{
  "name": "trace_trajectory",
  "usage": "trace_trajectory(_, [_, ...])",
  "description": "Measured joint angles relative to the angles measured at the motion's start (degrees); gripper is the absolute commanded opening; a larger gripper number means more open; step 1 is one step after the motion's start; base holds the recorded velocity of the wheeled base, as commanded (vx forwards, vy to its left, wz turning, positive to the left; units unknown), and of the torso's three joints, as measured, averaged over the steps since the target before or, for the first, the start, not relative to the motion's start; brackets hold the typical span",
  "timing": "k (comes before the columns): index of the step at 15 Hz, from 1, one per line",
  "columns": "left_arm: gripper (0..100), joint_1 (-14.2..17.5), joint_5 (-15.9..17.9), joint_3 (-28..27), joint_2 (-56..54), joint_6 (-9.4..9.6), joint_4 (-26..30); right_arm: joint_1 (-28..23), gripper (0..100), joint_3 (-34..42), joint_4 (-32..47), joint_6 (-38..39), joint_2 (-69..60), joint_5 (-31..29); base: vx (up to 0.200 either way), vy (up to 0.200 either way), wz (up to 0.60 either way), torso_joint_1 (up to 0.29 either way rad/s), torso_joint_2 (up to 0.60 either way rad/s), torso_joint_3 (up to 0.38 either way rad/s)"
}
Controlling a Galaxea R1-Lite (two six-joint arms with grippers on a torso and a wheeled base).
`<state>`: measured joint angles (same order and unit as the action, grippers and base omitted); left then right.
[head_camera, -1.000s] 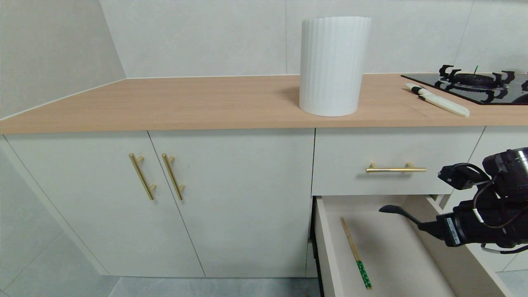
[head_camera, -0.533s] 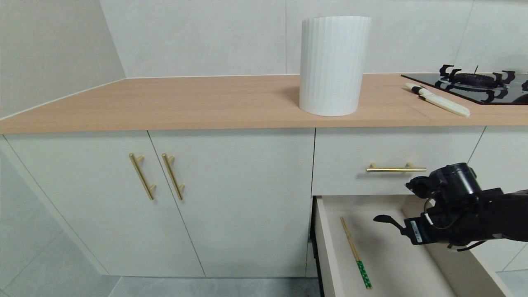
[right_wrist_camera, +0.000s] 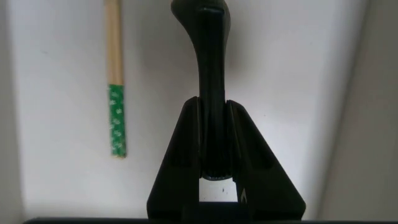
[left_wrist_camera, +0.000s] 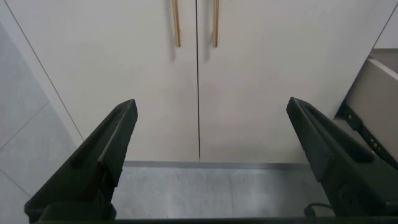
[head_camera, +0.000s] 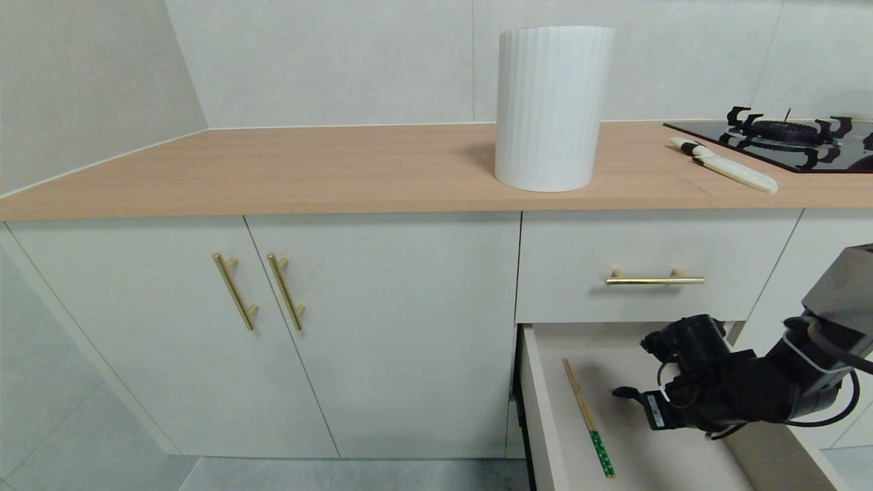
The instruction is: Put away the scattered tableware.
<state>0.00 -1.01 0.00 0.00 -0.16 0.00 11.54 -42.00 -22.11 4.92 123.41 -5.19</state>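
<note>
**Q.** What does the right gripper point(head_camera: 656, 408) hold, and where?

**A.** Its jaws are pressed tight on a slim black utensil point(head_camera: 626, 393). They pinch the stem partway along, so the rounded end juts forward over the open drawer point(head_camera: 540, 402). The utensil hangs above the drawer floor, beside the chopsticks point(head_camera: 588, 417) that lie there, and apart from them.

**Q.** How should such a piece handle?

**A.** Probably light and stiff (plastic or coated metal, by its look; which one cannot be told). The stem is narrow and smooth, so it may swivel in the pinch. A grip nearer the middle, as here, should keep it from tipping. It seems unlikely to break if let go close above the floor.

**Q.** And the left gripper point(left_wrist_camera: 211, 111)?

**A.** Its fingers are spread wide, with nothing between them, and it faces the cabinet doors point(left_wrist_camera: 199, 74).

**Q.** What else of the tableware remains out?

**A.** A pale knife point(head_camera: 724, 166) lies flat on the countertop point(head_camera: 307, 170), near the stove. It is stiff, and likely slippery along the blade. The banded handle end is the safer place to take it, though a piece lying that low leaves little room for the fingers.
</note>
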Motion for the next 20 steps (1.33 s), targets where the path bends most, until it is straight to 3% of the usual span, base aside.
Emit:
trace_trajectory(15, [100,0.0,0.0,0.0,0.0,0.0,0.0,1.3,0,-0.4,-1.8,-0.2,7.8,-1.9,0.0,0.0,0.0,0.0,0.0,0.0])
trace_trajectory(16, [100,0.0,0.0,0.0,0.0,0.0,0.0,1.3,100,-0.4,-1.8,-0.2,7.9,-1.9,0.0,0.0,0.0,0.0,0.0,0.0])
trace_trajectory(20, [100,0.0,0.0,0.0,0.0,0.0,0.0,1.2,100,-0.6,-1.9,-0.1,8.0,-1.8,0.0,0.0,0.0,0.0,0.0,0.0])
